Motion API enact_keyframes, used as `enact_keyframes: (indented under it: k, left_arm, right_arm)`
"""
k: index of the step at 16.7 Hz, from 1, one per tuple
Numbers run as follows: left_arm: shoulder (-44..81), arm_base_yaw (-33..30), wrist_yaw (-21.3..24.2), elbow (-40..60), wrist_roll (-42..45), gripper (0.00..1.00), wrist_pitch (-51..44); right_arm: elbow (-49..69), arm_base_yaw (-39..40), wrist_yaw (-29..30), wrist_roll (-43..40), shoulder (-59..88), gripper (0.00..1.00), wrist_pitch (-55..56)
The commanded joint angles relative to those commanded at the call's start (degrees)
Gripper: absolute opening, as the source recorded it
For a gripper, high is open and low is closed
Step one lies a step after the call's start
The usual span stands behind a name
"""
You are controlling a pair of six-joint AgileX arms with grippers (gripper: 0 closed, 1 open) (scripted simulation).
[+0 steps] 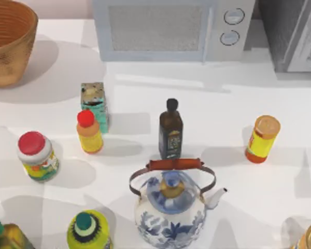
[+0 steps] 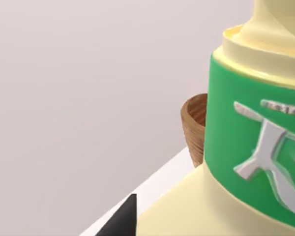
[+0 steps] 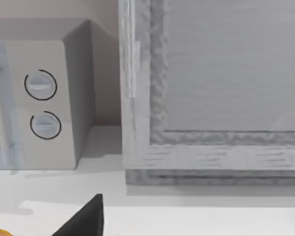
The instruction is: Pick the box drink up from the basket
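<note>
At top-left edge, basket (image 1: 8, 39) cropped; contents hidden.

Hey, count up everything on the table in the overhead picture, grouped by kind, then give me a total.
Woven wicker baskets: 1, the tan-brown one.
Carton boxes: 1, teal.
Kettles: 1, blue-and-white porcelain.
Microwaves: 1, grey.
Bottles and jars: 7, namely red-capped white jar, red-capped orange bottle, dark glass bottle, yellow canister, plus three cut off at the bottom edge.
Cabinet-like units: 1, grey.
Total: 12.
</note>
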Motion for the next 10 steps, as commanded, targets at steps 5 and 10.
enact_keyframes:
  k: [5,10]
  left_arm:
    - [2.0,-0.8,-2.4,0.3,0.0,0.0,1.8]
    - [3.4,1.0,-1.9,-0.2,-0.2,0.0,3.8]
  right_arm:
    - [0.0,0.0,0.0,0.0,0.0,1.0,0.0]
    - [0.0,0.0,0.0,0.0,0.0,1.0,0.0]
